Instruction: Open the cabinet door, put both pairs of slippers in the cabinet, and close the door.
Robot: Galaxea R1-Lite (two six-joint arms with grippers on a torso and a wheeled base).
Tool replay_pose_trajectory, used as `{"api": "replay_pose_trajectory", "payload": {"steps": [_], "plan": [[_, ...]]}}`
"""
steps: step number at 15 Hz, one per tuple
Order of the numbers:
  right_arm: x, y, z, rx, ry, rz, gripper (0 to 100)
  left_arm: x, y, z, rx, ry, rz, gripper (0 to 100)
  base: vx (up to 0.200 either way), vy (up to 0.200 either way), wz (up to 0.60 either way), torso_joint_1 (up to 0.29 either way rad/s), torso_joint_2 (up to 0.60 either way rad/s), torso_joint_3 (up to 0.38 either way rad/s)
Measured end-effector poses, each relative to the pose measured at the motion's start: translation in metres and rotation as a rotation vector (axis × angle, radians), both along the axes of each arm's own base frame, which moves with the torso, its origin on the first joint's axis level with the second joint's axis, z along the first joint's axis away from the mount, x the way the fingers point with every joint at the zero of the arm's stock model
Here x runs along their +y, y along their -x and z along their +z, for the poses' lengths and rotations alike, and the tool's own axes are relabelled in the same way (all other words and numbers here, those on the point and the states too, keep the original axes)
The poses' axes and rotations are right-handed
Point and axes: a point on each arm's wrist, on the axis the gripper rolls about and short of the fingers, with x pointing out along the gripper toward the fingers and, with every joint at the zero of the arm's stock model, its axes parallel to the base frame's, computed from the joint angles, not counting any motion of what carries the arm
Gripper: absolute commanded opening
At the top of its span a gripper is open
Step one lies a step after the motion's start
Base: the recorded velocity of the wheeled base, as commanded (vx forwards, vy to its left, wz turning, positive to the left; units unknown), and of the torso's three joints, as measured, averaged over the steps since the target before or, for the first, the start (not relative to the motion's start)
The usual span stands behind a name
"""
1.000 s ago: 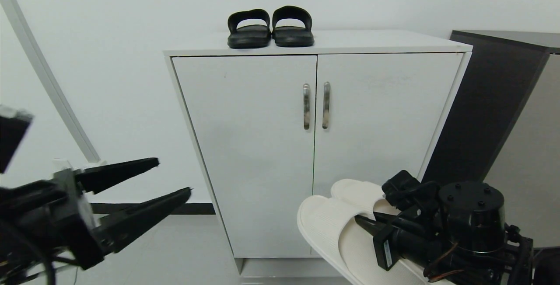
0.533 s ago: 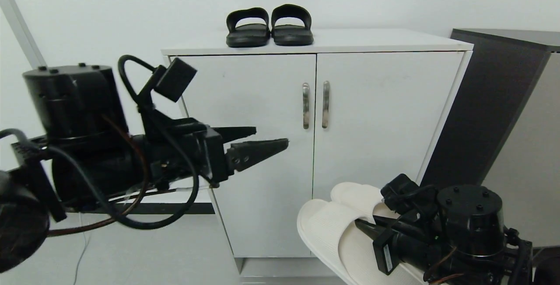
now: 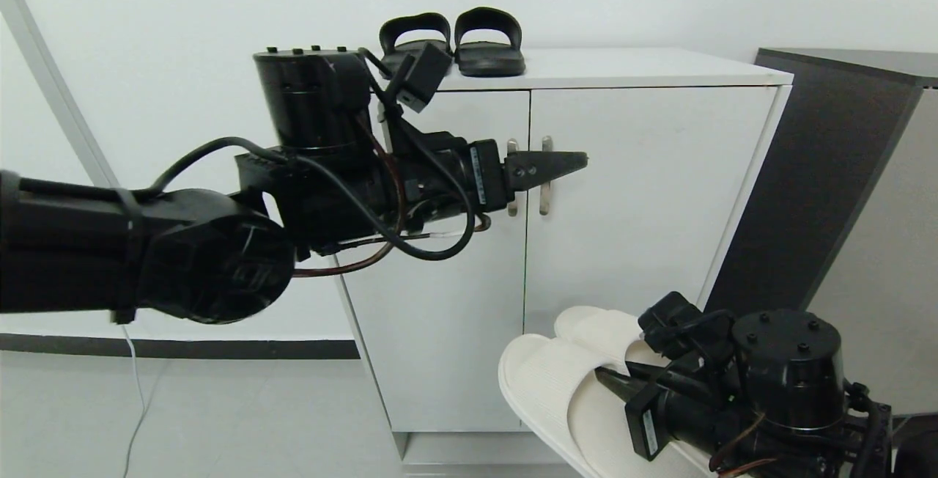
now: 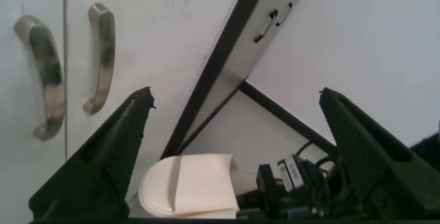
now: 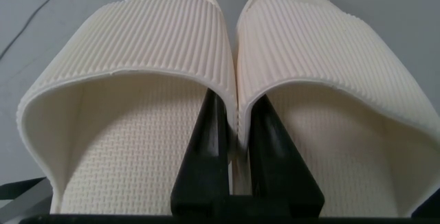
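- Along the lower left of the head view, a thin cable is trailing down the wall and across the grey floor.
- Across the left half of that view, the left arm is reaching level toward the cabinet. The left gripper is lying in front of the two door handles at centre frame.
- Seen from the left wrist, the left gripper is showing its fingers spread wide apart and gripping nothing. Both handles are sitting off to one side of a finger, not inside the gap, and whether the gripper is touching either handle cannot be told.
- At centre frame the white cabinet is standing with both doors shut. The left door handle and right door handle are hanging upright on either side of the middle seam.
- At upper centre the black slippers are resting side by side on the cabinet top, the left one partly hidden behind the wrist camera.
- At lower right the right gripper is holding the white slippers up in front of the lower part of the right door.
- From the right wrist, its fingers are pinching the slippers' two inner side walls together.
- Along the far right edge a dark cabinet is standing just beside the white one.
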Motion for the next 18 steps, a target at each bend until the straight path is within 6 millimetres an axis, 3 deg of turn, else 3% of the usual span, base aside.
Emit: {"api": "replay_pose_trajectory", "payload": {"steps": [6, 18], "plan": [[0.0, 0.0, 0.0, -0.001, -0.002, -0.001, 0, -0.026, -0.03, -0.007, 0.04, -0.01, 0.031, 100, 0.0, 0.0, 0.0, 0.0, 0.0, 0.0], [0.001, -0.001, -0.002, 0.005, 0.004, 0.001, 0, -0.031, -0.074, -0.019, 0.069, -0.032, 0.149, 100, 0.0, 0.0, 0.0, 0.0, 0.0, 0.0]]}}
